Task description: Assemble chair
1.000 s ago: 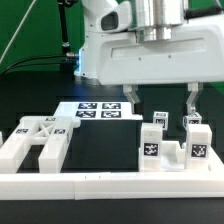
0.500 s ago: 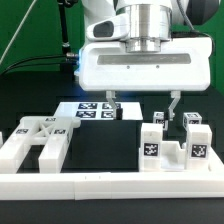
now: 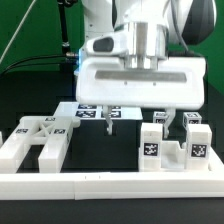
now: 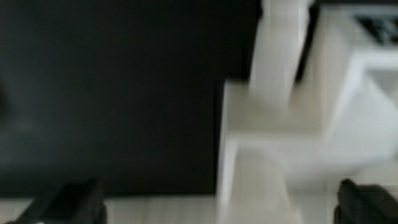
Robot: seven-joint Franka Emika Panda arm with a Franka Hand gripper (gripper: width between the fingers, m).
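Note:
The chair lies in separate white tagged pieces. A flat framed piece (image 3: 38, 141) rests at the exterior view's left. A cluster of blocky pieces (image 3: 173, 146) stands at the exterior view's right. My gripper (image 3: 138, 123) hangs open above the black mat between them, nearer the cluster, and holds nothing. One finger (image 3: 167, 122) is just beside the cluster's rear blocks. The wrist view is blurred. It shows a white piece (image 4: 285, 100) ahead of the gripper (image 4: 219, 205), with both dark fingertips (image 4: 73, 205) far apart at the frame's edge.
The marker board (image 3: 92, 110) lies flat behind the mat, under the gripper body. A long low white border rail (image 3: 110, 186) runs along the front edge. Cables hang at the back left.
The gripper has moved toward the exterior view's left and come down closer to the table. Its jaws have stayed open. The chair pieces have not moved.

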